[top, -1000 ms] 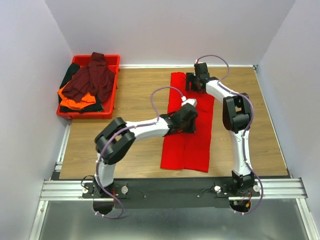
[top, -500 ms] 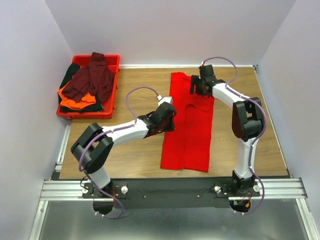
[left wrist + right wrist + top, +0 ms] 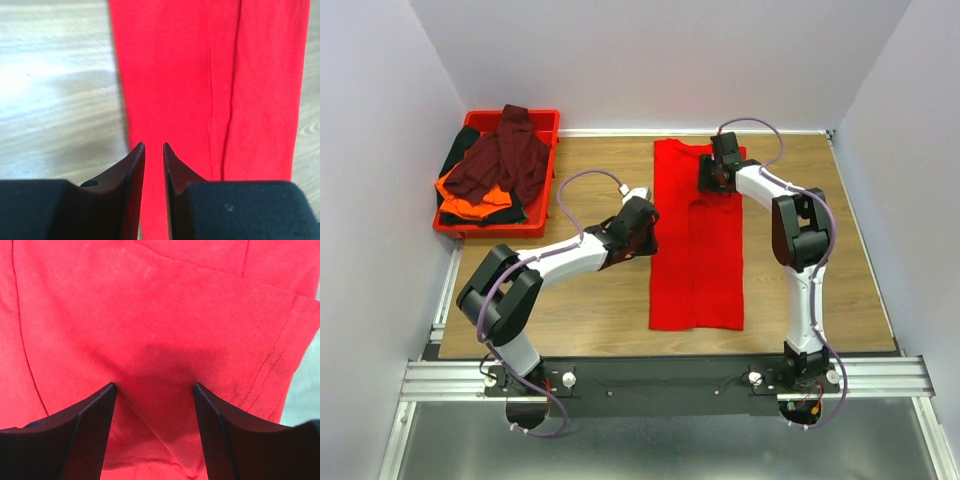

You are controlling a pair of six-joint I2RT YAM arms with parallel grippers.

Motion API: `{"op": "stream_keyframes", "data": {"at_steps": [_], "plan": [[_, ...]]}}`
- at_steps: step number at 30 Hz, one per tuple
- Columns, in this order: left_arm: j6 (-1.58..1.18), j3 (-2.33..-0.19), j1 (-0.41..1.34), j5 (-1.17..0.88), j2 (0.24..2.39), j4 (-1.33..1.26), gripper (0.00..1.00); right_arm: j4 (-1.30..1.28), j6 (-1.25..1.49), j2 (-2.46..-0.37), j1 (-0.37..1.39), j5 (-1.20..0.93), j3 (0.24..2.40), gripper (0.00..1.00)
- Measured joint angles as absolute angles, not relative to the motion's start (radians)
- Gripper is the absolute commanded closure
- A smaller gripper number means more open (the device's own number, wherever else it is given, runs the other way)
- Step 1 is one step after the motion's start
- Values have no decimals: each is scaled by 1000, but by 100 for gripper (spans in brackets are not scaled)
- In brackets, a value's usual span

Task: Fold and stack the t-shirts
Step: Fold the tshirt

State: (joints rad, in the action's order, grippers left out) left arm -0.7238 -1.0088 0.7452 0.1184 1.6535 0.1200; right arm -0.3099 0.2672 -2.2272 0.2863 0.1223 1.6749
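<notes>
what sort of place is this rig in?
Probably a lab test cell: white walls box in a table, left arm and right arm bolted to an aluminium rail, shirts staged in a tray.

I work in what looks like a robotics lab test cell. Plain white panel walls (image 3: 660, 60) box in a small wood-topped desk (image 3: 590, 300). My left arm (image 3: 575, 258) and right arm (image 3: 798, 235) are bolted to an aluminium extrusion rail (image 3: 445, 380) at its near edge. A red plastic tray (image 3: 495, 229) of heaped t-shirts (image 3: 500, 165) sits in one far corner.
</notes>
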Motion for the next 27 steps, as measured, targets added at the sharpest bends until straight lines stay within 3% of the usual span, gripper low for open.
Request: {"op": "stream_keyframes", "data": {"at_steps": [3, 11, 18, 27], "plan": [[-719, -1009, 711, 108, 1655, 107, 71, -307, 260, -2277, 286, 124, 1746, 29], [-701, -1049, 645, 70, 1716, 87, 69, -300, 257, -2364, 286, 117, 1881, 15], [-673, -1087, 643, 33, 1750, 75, 64, -314, 257, -2353, 286, 115, 1895, 13], [-651, -1037, 641, -36, 1750, 46, 62, -319, 367, -1979, 287, 163, 1554, 17]]}}
